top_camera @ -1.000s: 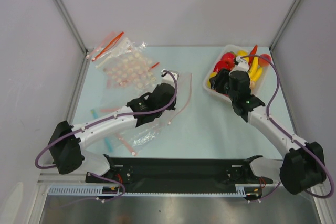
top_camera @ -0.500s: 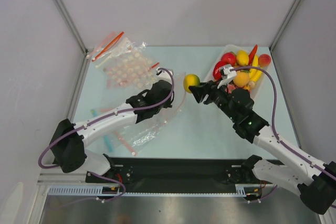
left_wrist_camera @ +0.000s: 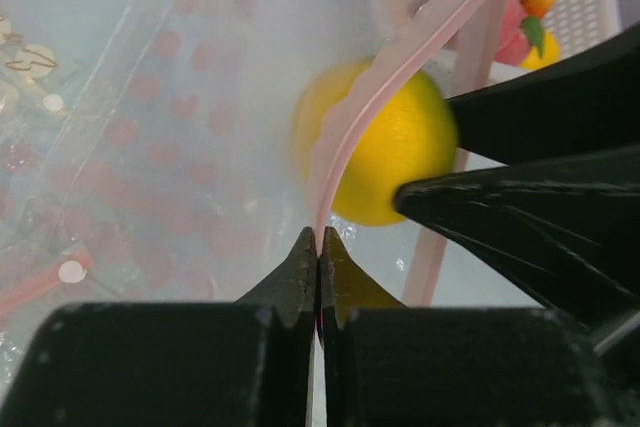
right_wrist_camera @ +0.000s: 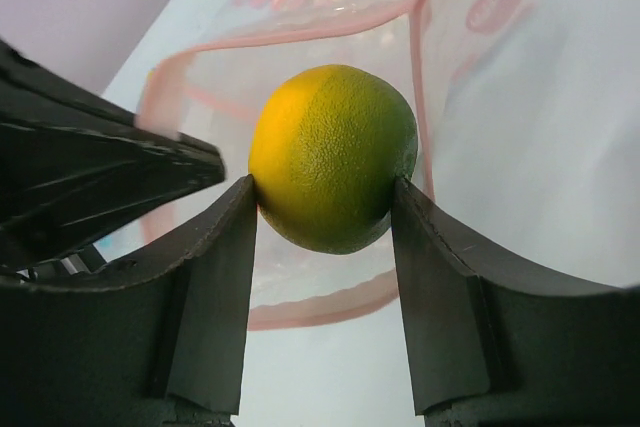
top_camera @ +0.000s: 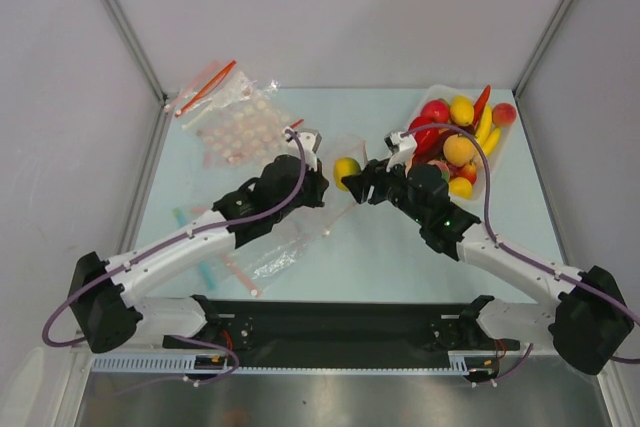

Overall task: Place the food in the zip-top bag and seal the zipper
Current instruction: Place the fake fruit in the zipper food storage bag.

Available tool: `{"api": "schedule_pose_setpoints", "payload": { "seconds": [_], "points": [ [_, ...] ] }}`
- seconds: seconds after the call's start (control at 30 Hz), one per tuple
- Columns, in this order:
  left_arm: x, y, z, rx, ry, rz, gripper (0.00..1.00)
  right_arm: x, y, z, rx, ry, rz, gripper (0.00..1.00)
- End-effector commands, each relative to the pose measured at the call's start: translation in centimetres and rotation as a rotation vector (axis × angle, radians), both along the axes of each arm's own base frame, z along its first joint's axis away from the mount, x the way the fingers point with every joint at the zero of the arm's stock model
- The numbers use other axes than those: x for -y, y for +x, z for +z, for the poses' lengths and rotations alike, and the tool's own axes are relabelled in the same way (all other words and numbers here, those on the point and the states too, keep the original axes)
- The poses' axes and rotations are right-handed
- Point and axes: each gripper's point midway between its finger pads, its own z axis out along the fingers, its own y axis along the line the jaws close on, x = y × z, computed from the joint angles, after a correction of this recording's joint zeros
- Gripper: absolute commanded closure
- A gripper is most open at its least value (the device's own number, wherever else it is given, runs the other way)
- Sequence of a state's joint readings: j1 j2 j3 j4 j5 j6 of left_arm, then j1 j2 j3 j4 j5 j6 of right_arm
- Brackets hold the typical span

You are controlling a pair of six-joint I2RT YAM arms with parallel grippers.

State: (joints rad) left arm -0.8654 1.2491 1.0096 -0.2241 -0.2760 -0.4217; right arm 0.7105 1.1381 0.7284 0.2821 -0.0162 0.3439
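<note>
The mango is recorded as half yellow, half green. The clear zip-top bag is edged by a pale pinkish-red zipper.

No readable text, numbers or brand names in any view. The small pink printed mark on the zip-top bag is too blurred to read in the right wrist view.

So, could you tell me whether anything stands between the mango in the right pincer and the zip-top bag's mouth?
Nothing visible does. The right pincer holds the mango just in front of the mouth of the zip-top bag. The left pincer, shut on the zipper, holds that mouth lifted open.
</note>
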Motion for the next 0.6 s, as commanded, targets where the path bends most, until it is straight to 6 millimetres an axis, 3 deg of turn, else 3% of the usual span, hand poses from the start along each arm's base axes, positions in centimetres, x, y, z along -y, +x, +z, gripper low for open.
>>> {"api": "schedule_pose_setpoints", "payload": {
  "seconds": [0.0, 0.13, 0.2, 0.27, 0.3, 0.43, 0.57],
  "points": [
    [1.0, -0.8, 3.3, 0.059, -0.142, -0.06, 1.0, -0.6, 0.7, 2.4, 0.049, 0.046, -0.009, 0.73],
    [1.2, -1.8, 4.2, 0.072, -0.192, -0.103, 1.0, -0.2, 1.1, 2.1, 0.046, 0.041, -0.04, 0.72],
    [1.2, -2.1, 4.6, 0.076, -0.211, -0.111, 1.0, -0.3, 0.9, 2.3, 0.047, 0.047, -0.036, 0.51],
    [1.1, -2.1, 4.5, 0.069, -0.213, -0.107, 1.0, -0.1, 1.0, 2.4, 0.047, 0.05, -0.046, 0.25],
    [0.9, -1.9, 4.4, 0.069, -0.208, -0.09, 1.0, 0.1, 1.0, 2.4, 0.046, 0.05, -0.054, 0.19],
    [-0.3, -0.6, 3.1, 0.044, -0.142, 0.016, 1.0, 1.2, 0.9, 3.5, 0.066, 0.06, -0.095, 0.16],
    [-1.6, 0.1, 2.0, 0.019, -0.095, 0.105, 1.0, 2.3, 1.3, 3.2, 0.04, 0.056, -0.169, 0.22]
  ]
}}
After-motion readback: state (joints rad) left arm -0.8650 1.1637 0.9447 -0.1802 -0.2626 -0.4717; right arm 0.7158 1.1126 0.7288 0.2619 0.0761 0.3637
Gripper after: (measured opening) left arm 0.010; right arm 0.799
